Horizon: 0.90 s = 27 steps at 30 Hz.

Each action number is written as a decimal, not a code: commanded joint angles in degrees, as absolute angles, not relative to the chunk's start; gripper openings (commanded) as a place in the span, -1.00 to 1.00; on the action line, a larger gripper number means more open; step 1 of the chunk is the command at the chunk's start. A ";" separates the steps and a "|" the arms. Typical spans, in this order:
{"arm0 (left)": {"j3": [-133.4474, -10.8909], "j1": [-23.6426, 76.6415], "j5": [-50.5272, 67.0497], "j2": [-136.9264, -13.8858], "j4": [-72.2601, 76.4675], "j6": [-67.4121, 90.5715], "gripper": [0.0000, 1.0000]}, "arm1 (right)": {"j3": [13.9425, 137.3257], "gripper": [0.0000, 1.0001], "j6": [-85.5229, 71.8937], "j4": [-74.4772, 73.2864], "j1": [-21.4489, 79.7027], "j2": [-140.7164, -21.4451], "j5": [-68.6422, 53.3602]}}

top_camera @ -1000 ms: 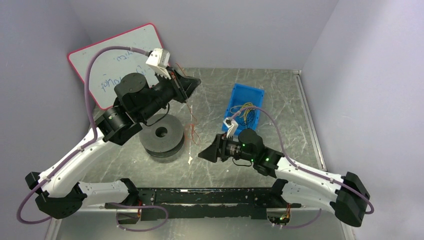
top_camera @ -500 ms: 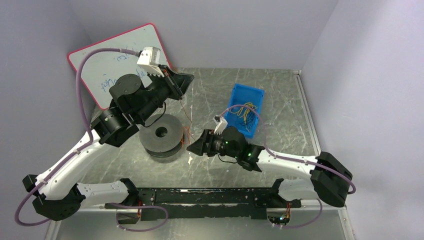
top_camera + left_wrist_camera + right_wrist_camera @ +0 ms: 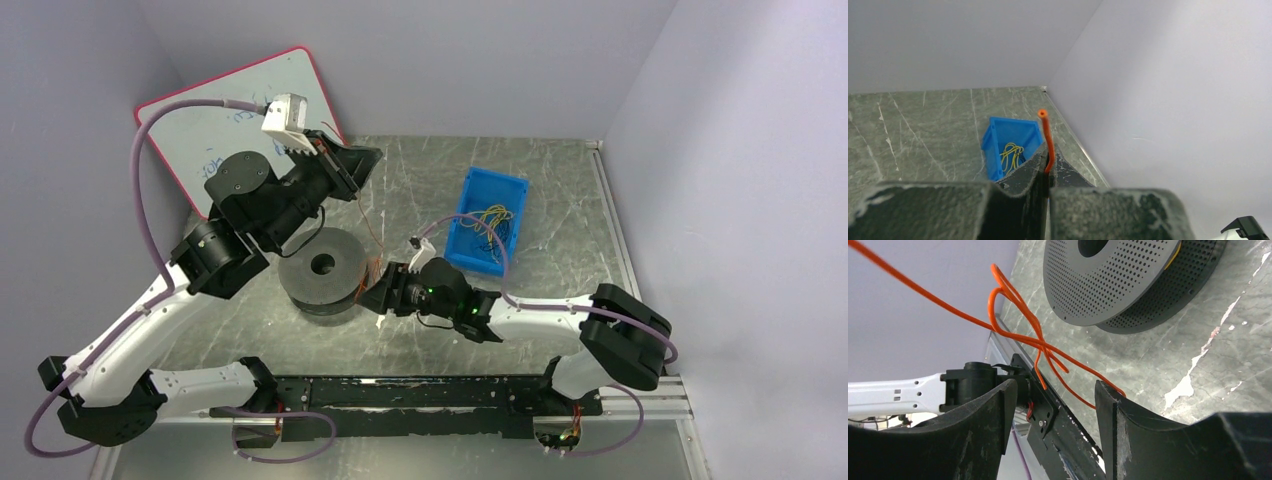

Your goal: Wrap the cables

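My left gripper (image 3: pixel 368 160) is raised behind the dark grey two-disc spool (image 3: pixel 322 270) and is shut on a thin orange cable (image 3: pixel 374 268). The cable's end sticks up between the jaws in the left wrist view (image 3: pixel 1047 137). From there it hangs down to loose loops above the table just right of the spool. My right gripper (image 3: pixel 373 297) is open and low at those loops. In the right wrist view the orange loops (image 3: pixel 1018 335) lie just ahead of the open fingers (image 3: pixel 1113 405), with the spool (image 3: pixel 1118 280) beyond. Yellow cables (image 3: pixel 490 222) lie in the blue bin.
A blue bin (image 3: pixel 495 180) stands at the back right of the table and shows in the left wrist view (image 3: pixel 990 150). A red-edged whiteboard (image 3: pixel 215 120) leans at the back left. Lilac hoses loop over both arms. Walls close in on three sides.
My right arm has reached left across the table, bringing its open gripper up to the cable loops beside the spool. My left gripper has drifted slightly left, still holding the cable.
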State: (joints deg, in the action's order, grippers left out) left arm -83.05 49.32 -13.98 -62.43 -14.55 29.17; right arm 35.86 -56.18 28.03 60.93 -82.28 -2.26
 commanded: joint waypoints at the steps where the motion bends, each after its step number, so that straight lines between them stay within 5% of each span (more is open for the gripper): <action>1: -82.75 49.61 -14.40 -61.36 -14.93 29.31 -0.86 | 37.84 0.23 -55.77 30.06 62.27 -81.93 1.44; 27: -86.69 49.59 -10.42 -60.88 -15.84 30.62 -0.86 | 40.77 0.31 -47.49 28.14 65.28 -89.78 6.30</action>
